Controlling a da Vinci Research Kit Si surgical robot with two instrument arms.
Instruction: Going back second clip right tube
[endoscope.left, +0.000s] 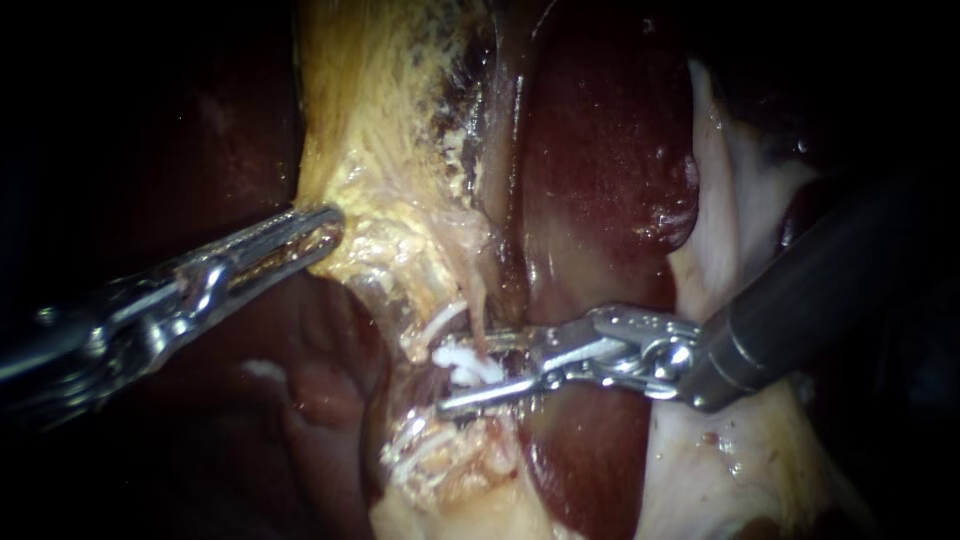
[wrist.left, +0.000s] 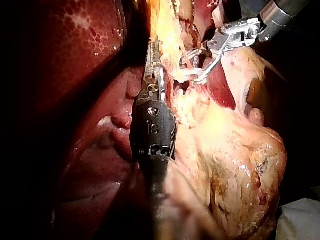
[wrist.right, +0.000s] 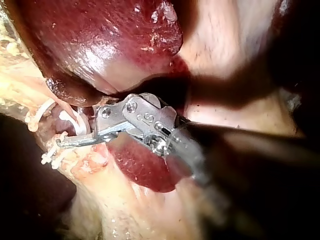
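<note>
While open, R instrument's claw (endoscope.left: 457, 376) w/ white clip (endoscope.left: 468, 366) betw. its tips

Reaches in from the left with the left instrument (endoscope.left: 318, 232), shaft slanting gently upward, slim jaws pressed together on the edge of yellowish tissue (endoscope.left: 385, 190). Holds the right instrument (endoscope.left: 460, 372) in from the right, dark shaft sloping down to a metal wrist, two long thin jaws pointing left, spread with a clear gap between
</note>
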